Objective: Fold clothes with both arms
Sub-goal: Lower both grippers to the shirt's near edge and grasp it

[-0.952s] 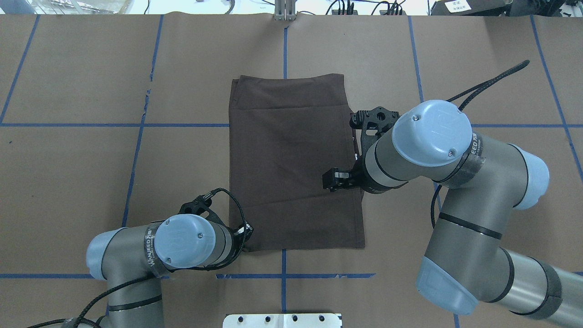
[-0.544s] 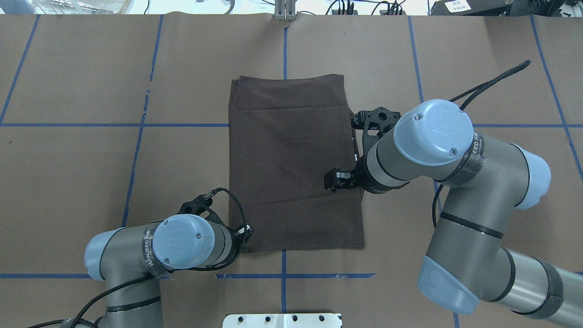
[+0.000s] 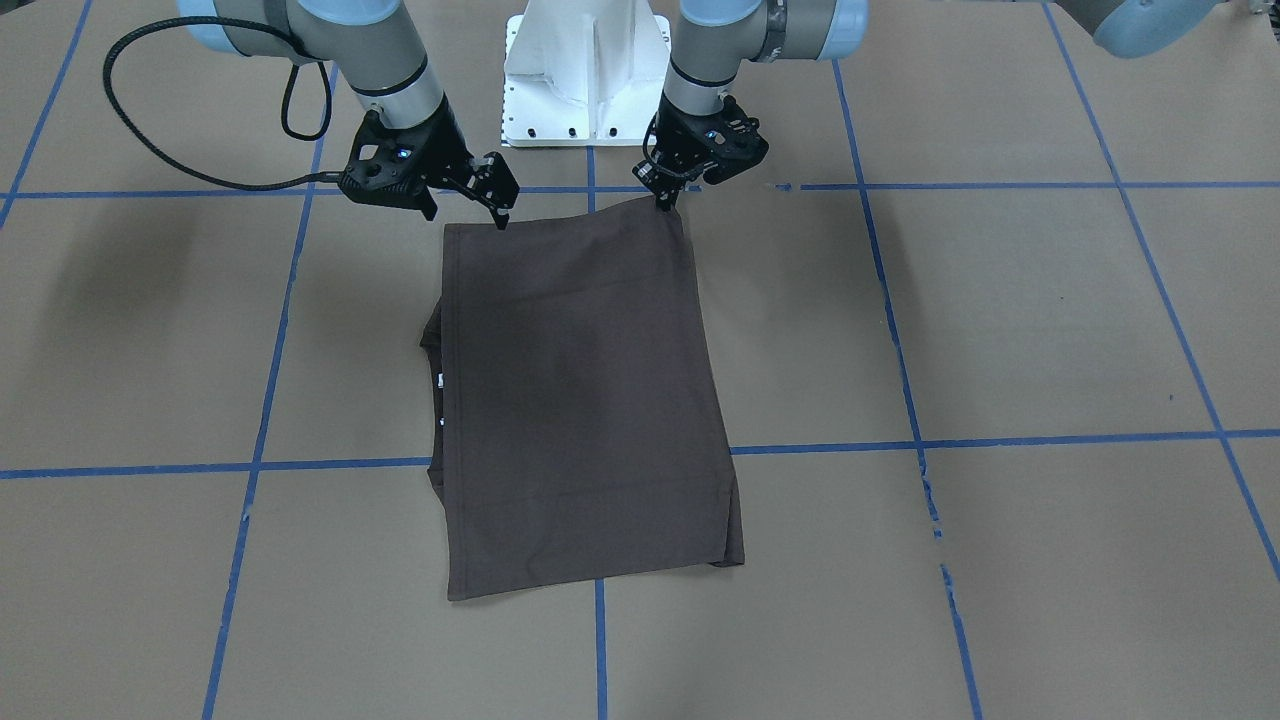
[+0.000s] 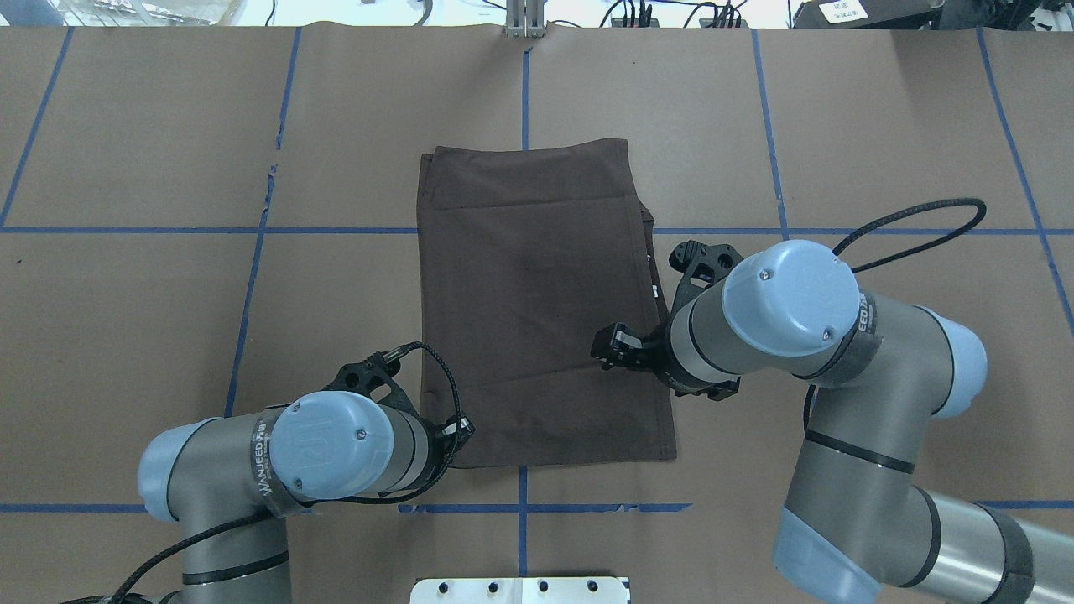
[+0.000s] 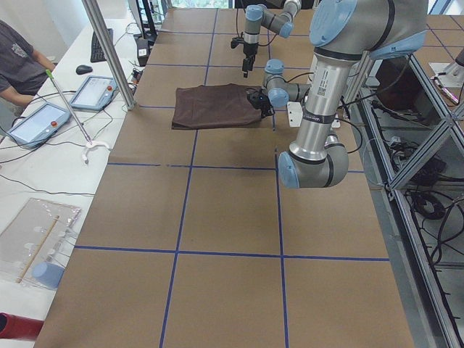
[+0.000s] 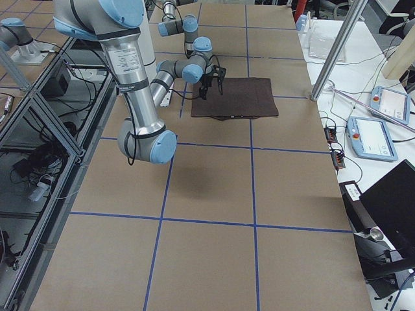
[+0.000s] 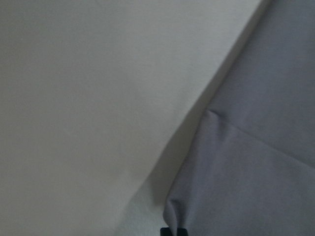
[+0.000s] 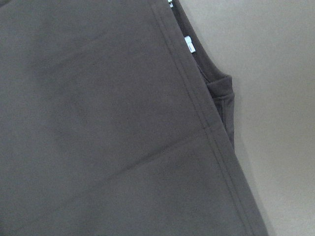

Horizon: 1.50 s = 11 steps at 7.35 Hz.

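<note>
Right pincer (image 3: 467, 200) is open above the T-shirt (image 3: 580, 400).

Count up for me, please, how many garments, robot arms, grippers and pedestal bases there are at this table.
Garments: 1, the dark brown T-shirt.
Robot arms: 2, the left arm and the right arm.
Grippers: 2, the left gripper and the right gripper.
Pedestal bases: 1, the white pedestal base.
Total: 6.
</note>
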### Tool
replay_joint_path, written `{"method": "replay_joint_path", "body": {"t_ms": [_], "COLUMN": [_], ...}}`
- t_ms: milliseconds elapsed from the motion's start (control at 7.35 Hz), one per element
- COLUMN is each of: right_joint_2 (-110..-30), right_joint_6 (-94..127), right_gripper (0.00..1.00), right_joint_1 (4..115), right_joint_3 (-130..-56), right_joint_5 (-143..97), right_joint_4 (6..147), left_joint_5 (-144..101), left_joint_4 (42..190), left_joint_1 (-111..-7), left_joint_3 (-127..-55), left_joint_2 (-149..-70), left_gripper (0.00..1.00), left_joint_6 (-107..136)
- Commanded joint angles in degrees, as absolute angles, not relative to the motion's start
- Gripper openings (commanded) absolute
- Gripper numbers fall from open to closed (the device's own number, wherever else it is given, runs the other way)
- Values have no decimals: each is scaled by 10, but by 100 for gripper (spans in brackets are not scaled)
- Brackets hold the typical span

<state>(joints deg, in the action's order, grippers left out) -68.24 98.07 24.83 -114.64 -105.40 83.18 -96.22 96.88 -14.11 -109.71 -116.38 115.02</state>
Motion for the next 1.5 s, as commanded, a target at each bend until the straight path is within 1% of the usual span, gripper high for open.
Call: {"method": "replay_joint_path", "body": {"t_ms": [0, 272, 544, 1361], "right_joint_2": [-688, -692, -683, -679], "right_joint_6": [1131, 1193, 1211, 1209], "right_gripper": [100, 100, 100, 100], "right_joint_1": [205, 187, 165, 159], "right_joint_3": [-1103, -1084, -1083, -1065], "right_joint_5": [-999, -1001, -998, -991], "right_joint_4": [791, 800, 878, 873], "left_joint_5": [-962, -962, -962, -962], "left_joint_4": [967, 966, 967, 967], "left_joint_1": [-142, -142, -142, -142], "left_joint_3": [-1099, -1099, -1100, -1101], "left_joint_2": [-1165, -1165, -1165, -1165], "left_gripper": [0, 0, 0, 0], "left_joint_6": [1141, 1140, 1140, 1140]}}
